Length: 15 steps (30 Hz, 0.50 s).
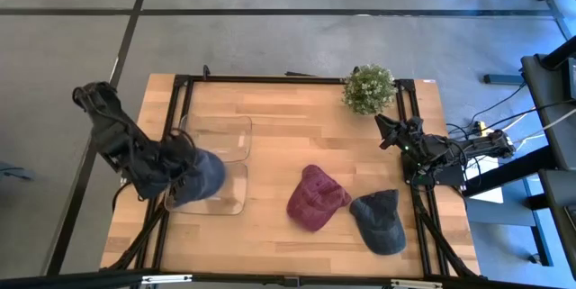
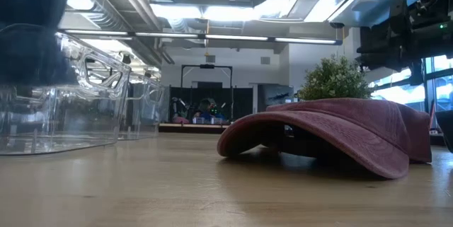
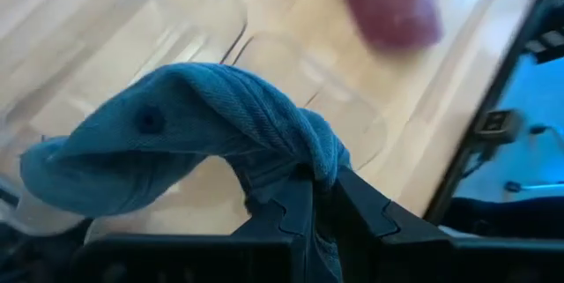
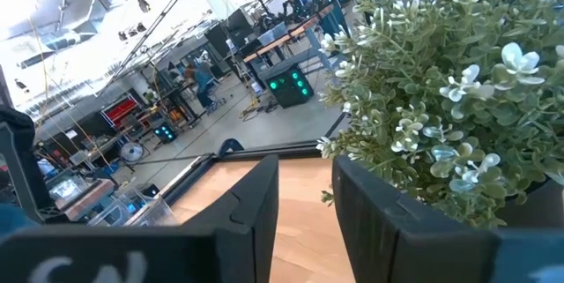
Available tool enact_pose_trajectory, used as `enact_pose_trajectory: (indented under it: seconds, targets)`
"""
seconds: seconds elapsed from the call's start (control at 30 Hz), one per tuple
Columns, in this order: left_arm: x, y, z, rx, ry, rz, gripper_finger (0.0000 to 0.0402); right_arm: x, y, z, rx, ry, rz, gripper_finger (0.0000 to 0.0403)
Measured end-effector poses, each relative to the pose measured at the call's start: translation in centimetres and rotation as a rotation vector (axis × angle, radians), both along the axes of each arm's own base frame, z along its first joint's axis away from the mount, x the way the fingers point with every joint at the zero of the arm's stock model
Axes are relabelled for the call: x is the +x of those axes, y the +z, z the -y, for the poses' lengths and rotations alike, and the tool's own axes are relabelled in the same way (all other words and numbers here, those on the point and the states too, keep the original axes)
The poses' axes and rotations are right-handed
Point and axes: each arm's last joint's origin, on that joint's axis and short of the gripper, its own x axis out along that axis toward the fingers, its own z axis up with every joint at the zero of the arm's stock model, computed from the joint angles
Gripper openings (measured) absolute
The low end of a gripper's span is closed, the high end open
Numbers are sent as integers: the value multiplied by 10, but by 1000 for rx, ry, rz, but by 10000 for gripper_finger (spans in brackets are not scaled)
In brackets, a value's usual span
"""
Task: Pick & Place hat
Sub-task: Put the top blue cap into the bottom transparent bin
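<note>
A blue hat (image 1: 205,176) hangs from my left gripper (image 1: 184,177), which is shut on it over the nearer of two clear plastic bins (image 1: 227,201). In the low view the blue hat (image 2: 28,47) shows dark at that bin's rim (image 2: 85,43). A dark red hat (image 1: 315,197) lies brim-down on the table, also seen close in the low view (image 2: 333,131). A dark grey-blue hat (image 1: 380,220) lies beside it. My right gripper (image 4: 306,212) is open and waits near the table's right edge, by the plant. My left gripper (image 3: 322,199) pinches a bunched fold of the blue hat's cloth (image 3: 308,164) between its two fingers. The rest of the hat (image 3: 176,133) spreads out beyond the fingertips, lifted off the table above the clear bin. Whether it touches the bin's floor I cannot tell.
A second clear bin (image 1: 220,136) stands just beyond the first. A small potted plant (image 1: 369,88) sits at the far right corner, right in front of my right gripper (image 1: 385,132). Bare wood lies in the table's middle (image 1: 288,136). Cables hang off the right side.
</note>
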Motion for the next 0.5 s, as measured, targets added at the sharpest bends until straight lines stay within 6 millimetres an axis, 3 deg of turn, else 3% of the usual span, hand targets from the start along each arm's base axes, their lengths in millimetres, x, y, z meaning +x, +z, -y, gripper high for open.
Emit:
enact_pose_trajectory:
  seconds: [0.2,0.5]
  targets:
    - [0,-25,5,-56,37,-132,21,0,0,0,0,0,0,110]
    - [-2,-32,10,-158,-22,-255,21,0,0,0,-1,0,-1,110]
